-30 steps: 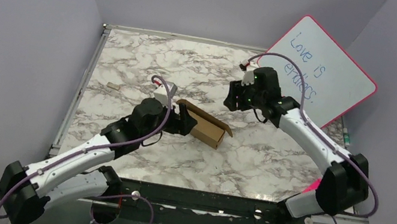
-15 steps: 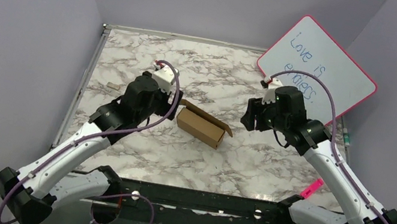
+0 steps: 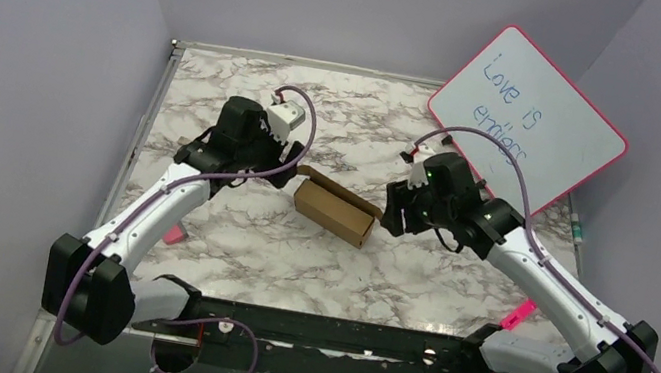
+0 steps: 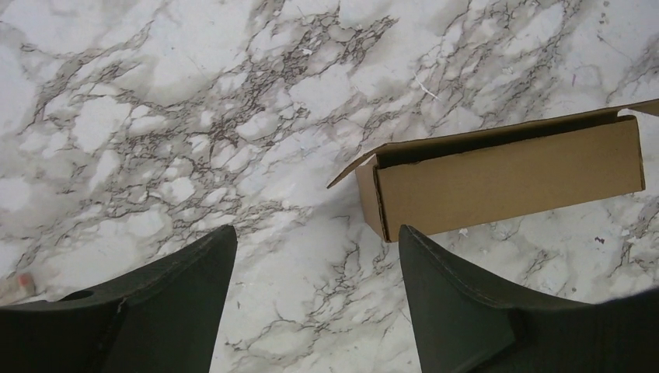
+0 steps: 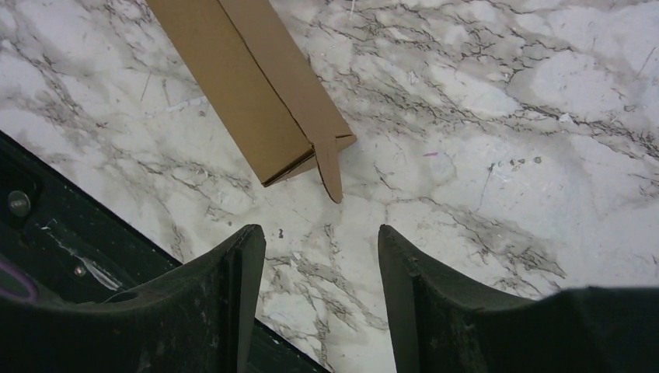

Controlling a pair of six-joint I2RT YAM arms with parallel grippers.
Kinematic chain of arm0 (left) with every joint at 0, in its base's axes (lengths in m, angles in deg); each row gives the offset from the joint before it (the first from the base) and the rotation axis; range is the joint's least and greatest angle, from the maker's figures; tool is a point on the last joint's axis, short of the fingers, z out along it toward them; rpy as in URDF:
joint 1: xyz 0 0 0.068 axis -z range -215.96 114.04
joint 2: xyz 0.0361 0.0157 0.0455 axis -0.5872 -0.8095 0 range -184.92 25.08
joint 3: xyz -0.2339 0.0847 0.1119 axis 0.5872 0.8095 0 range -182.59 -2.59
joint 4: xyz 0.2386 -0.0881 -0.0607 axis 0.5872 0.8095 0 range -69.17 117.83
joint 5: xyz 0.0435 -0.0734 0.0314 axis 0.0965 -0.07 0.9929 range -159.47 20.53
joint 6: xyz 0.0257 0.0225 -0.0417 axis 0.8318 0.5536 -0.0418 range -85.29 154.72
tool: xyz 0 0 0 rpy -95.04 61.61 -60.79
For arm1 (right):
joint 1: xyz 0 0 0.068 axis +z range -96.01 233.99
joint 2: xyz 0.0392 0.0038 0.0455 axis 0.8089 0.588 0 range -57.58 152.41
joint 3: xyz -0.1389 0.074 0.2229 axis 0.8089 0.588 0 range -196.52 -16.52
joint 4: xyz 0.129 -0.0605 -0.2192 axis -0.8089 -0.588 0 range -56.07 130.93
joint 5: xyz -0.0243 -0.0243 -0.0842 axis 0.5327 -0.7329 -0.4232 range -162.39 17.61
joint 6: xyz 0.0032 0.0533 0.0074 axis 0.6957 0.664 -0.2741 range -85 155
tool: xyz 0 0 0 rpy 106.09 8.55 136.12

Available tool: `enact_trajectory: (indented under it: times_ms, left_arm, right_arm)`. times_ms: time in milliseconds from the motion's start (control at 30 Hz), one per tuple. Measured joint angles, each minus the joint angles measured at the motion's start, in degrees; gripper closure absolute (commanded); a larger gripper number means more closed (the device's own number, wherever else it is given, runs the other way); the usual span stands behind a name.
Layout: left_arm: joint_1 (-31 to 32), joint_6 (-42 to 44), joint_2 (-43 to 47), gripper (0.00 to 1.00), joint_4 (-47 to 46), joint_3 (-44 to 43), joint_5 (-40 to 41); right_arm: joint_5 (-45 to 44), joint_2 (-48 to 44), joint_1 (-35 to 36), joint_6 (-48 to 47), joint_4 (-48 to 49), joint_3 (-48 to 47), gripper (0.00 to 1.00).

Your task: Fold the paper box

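With the left hand [image 4: 316,233] and right hand [image 5: 319,233] both open and empty, it seems best to brace the left end of the paper box [image 3: 334,212] and tuck the loose right flap [image 5: 330,167] in squarely.

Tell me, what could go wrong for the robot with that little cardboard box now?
The left gripper and right gripper are open and off the paper box, which lies loose on the marble table: a push on one end might slide it instead of folding. The thin flap nearest the right gripper sticks out and could crumple.
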Motion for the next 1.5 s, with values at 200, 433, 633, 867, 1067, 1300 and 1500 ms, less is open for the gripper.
enact_trajectory:
  times_ms: [200, 433, 633, 867, 1067, 1300, 1500]
  left_arm:
    - [-0.22, 2.71, -4.28, 0.28, -0.02, -2.60, -4.07]
    - [-0.20, 5.57, -9.84, 0.32, 0.63, -7.87, -6.69]
    - [-0.20, 7.21, -13.33, 0.35, 2.40, -8.63, -8.13]
    - [-0.20, 8.04, -14.16, 0.40, 3.19, -8.63, -9.62]
    - [-0.20, 7.98, -14.38, 0.45, 3.21, -8.61, -10.75]
    - [-0.20, 7.93, -15.78, 0.52, 3.21, -8.63, -12.50]
    - [-0.22, 7.96, -19.10, 0.61, 3.23, -8.68, -14.10]
  right_arm:
    - [-2.10, 4.22, 1.46, 0.52, 0.17, -0.20, 0.46]
    - [-3.61, 7.89, 2.58, 1.46, 1.22, -0.31, 0.57]
    - [-3.63, 9.81, 3.30, 2.08, 2.23, -0.79, 0.68]
    - [-4.02, 10.86, 3.67, 2.75, 2.32, -1.81, 0.83]
    - [-4.57, 10.93, 3.93, 3.17, 2.29, -2.23, 0.88]
    - [-4.57, 11.13, 4.15, 3.37, 2.36, -2.36, 0.92]
    - [-4.61, 11.17, 4.31, 3.37, 2.36, -2.51, 0.95]
